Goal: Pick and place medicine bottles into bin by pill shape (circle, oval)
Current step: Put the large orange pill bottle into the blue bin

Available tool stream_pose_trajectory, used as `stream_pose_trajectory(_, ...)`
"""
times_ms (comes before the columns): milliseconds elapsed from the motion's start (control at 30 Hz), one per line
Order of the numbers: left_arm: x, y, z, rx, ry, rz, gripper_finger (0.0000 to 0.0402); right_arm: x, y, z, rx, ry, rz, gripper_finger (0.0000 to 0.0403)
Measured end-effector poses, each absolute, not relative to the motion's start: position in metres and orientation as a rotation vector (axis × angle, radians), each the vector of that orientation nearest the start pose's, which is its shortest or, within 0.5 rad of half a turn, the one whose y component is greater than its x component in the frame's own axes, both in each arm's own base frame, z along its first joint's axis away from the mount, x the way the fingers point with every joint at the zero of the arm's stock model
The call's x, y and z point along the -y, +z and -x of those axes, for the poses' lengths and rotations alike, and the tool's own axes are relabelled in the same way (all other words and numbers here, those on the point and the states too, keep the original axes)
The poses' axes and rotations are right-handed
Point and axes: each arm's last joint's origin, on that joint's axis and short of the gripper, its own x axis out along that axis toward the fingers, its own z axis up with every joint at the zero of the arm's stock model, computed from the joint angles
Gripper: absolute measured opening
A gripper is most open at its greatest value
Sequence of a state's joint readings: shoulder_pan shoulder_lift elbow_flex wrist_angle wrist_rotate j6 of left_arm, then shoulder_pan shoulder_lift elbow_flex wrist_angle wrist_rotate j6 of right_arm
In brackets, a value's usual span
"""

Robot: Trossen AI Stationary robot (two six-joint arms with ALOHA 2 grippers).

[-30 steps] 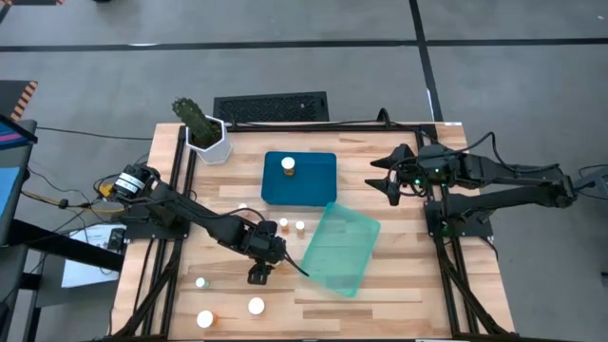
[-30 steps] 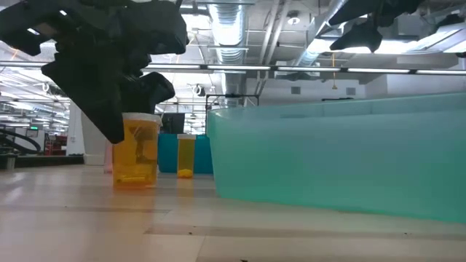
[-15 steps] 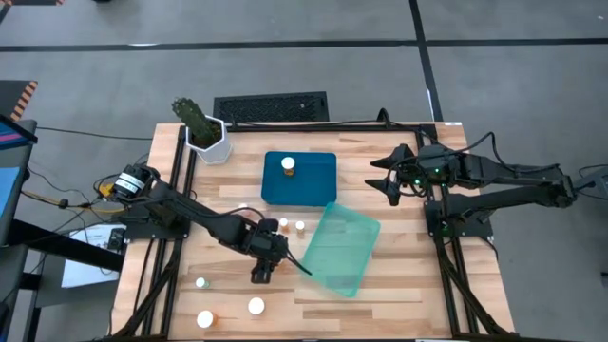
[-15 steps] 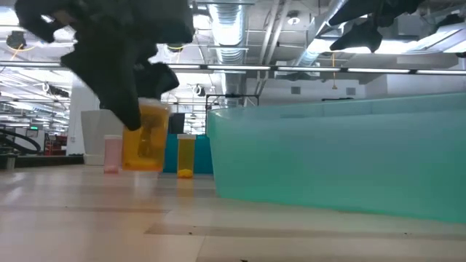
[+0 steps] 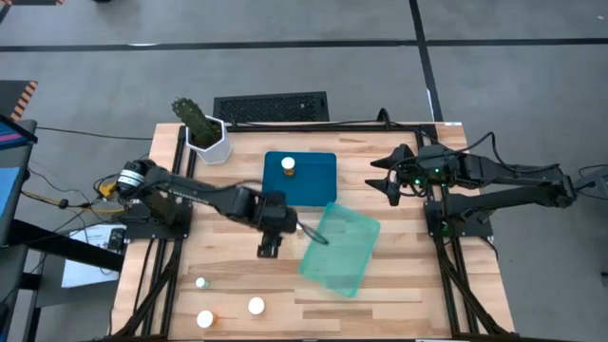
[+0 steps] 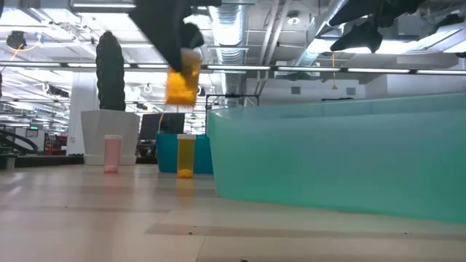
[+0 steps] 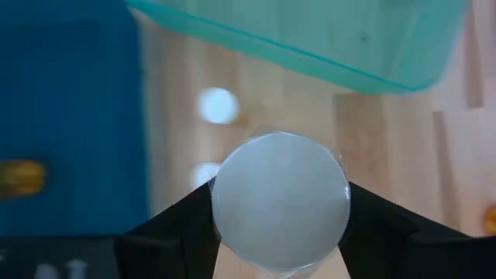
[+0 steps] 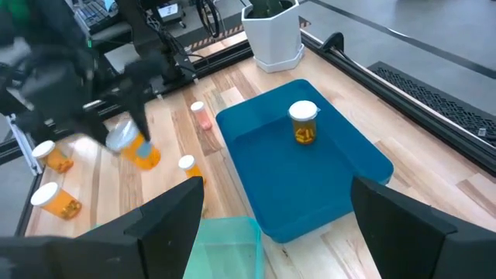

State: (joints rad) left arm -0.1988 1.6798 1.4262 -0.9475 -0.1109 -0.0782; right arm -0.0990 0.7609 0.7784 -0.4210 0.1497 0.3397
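My left gripper [image 5: 270, 239] hangs over the table's middle, between the blue bin [image 5: 318, 190] and the teal bin [image 5: 340, 249], shut on an amber medicine bottle [image 6: 182, 81] with a white cap [image 7: 279, 201]. In the blue bin one amber bottle [image 5: 288, 166] stands upright. More bottles stand on their bases on the table: a pink slim one [image 6: 111, 153], a yellow slim one [image 6: 186, 156], and three near the front left [image 5: 205, 319]. My right gripper [image 5: 385, 176] waits open above the table's far right, with nothing between its fingers. My left gripper pinches the bottle at its capped top, one dark finger [image 7: 182, 229] on each side of the cap's rim [image 7: 225, 205]. The fingers come from above, slanting down. The amber body hangs below them, close to upright, lifted clear of the table.
A white hexagonal pot with a cactus [image 5: 209, 141] stands at the far left corner. The teal bin lies slanted right of centre, its corner next to the blue bin. Bare wood shows along the front edge [image 5: 380, 313] and right of the teal bin.
My left gripper has risen and swung toward the far edge and the blue bin, carrying the amber bottle. The bottle stood on the table a second ago and now hangs well clear of it. The right arm has kept still.
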Motion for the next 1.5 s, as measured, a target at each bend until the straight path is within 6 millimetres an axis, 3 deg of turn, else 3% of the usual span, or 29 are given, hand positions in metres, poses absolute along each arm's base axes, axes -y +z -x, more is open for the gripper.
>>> stream_pose_trajectory(267,-0.001,0.323,-0.348,-1.022,0.140,-0.200,0.0209,0.020,0.312,-0.160,-0.359,-0.312,-0.323,0.0333)
stream_pose_trajectory(467,-0.056,0.330,-0.356,-0.927,0.249,-0.223,0.0209,0.020,0.311,-0.160,-0.366,-0.313,-0.323,0.0333)
stream_pose_trajectory(633,-0.093,0.310,-0.367,-0.950,0.254,-0.206,0.0210,0.020,0.310,-0.159,-0.377,-0.316,-0.322,0.0333)
stream_pose_trajectory(800,-0.112,0.274,-0.387,-1.001,0.237,-0.194,0.0210,0.021,0.310,-0.159,-0.374,-0.322,-0.325,0.0333)
stream_pose_trajectory(1100,-0.123,0.218,-0.408,-1.114,0.204,-0.193,0.0210,0.022,0.311,-0.159,-0.372,-0.336,-0.326,0.0333)
stream_pose_trajectory(1267,-0.131,0.199,-0.414,-1.128,0.206,-0.171,0.0210,0.026,0.311,-0.159,-0.368,-0.356,-0.332,0.0333)
stream_pose_trajectory(1500,-0.140,0.193,-0.414,-1.127,0.189,-0.155,0.0210,0.028,0.311,-0.158,-0.362,-0.371,-0.340,0.0333)
